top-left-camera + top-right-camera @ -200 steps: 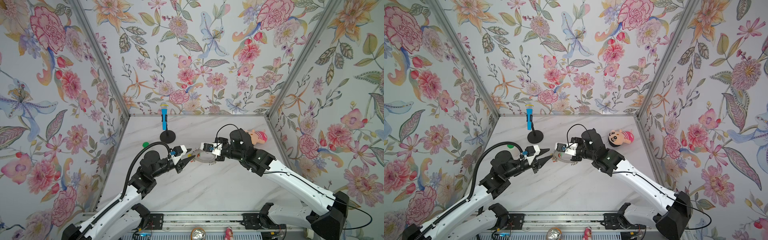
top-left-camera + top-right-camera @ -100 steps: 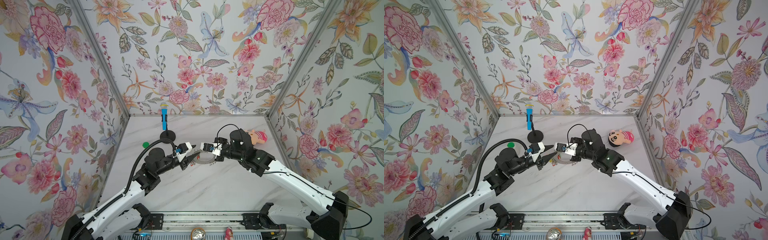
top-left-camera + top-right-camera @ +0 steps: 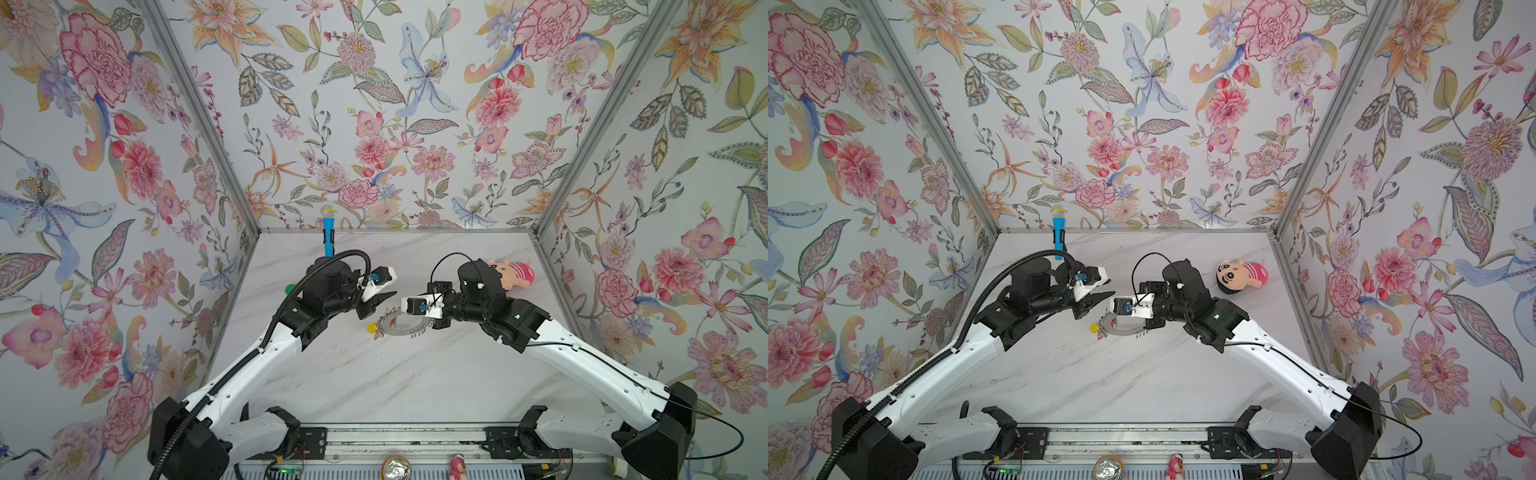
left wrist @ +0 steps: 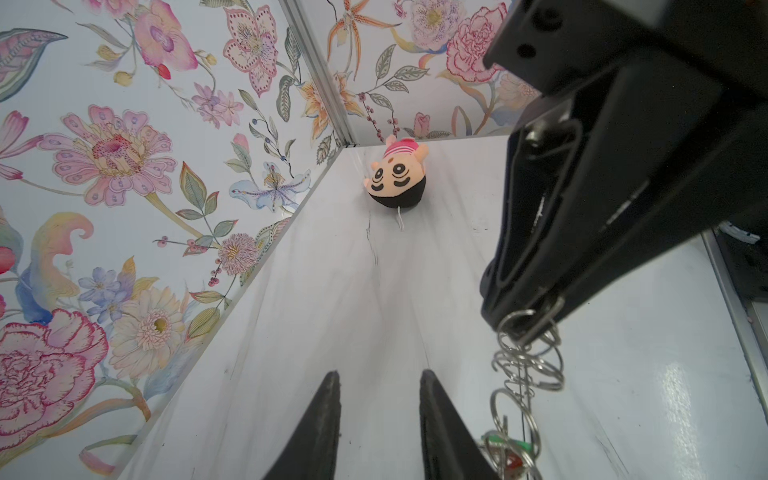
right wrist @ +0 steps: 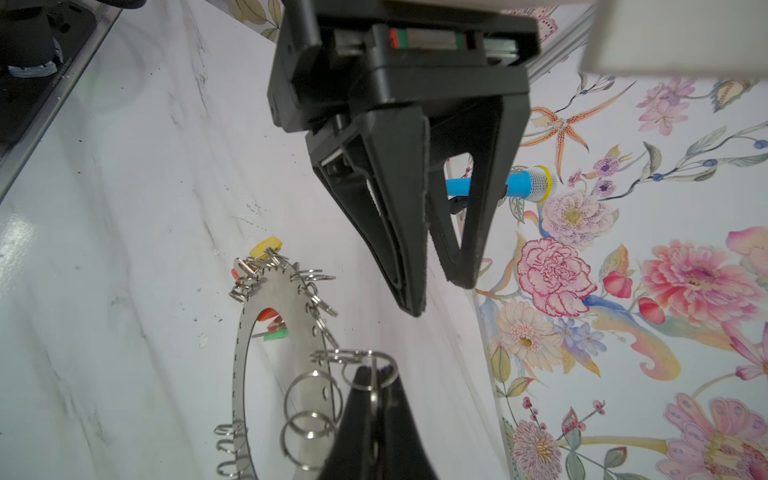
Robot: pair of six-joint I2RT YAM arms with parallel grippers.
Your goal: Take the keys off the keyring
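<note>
At the middle of the marble table (image 3: pixel 374 374) in both top views, clamps keyring (image 3: pixel 401 329) (image 3: pixel 1121 331) with right gripper (image 3: pixel 413 321). Through left wrist view, shows left gripper (image 4: pixel 379 376) parted (nothing between). Through right wrist view, pinches its looped rim, keys (image 5: pixel 253 264) bunched opposite.

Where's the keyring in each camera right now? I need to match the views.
Top view: keyring at the centre of the table.
Top view: keyring, same table centre.
Left wrist: keyring edge-on at the right gripper tips.
Right wrist: keyring disc face showing, clamped by the right gripper.
Landmark: the open left gripper beside it, in all four.
</note>
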